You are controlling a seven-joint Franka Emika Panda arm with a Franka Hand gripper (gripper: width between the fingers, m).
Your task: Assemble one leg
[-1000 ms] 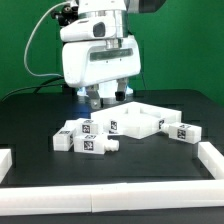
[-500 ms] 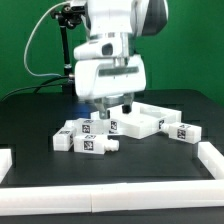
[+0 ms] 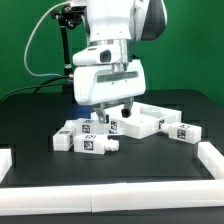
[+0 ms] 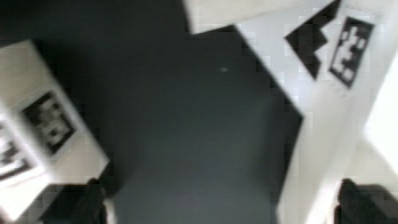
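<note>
On the black desk (image 3: 35, 118), near the white panel (image 3: 145, 122), the leg (image 3: 92, 146) is lying among several alike. Above them the jaws are hanging wide open, holding nothing. The leg is looking light, stiff and smooth; gripping it across its flat sides is seeming safest.

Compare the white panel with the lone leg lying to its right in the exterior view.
The panel is broad and flat, while the leg is a short, chunky peg and far smaller. The panel lies close by the open gripper, while the leg lies further off, toward the exterior view's right. Both are white and rest on the dark table.
</note>
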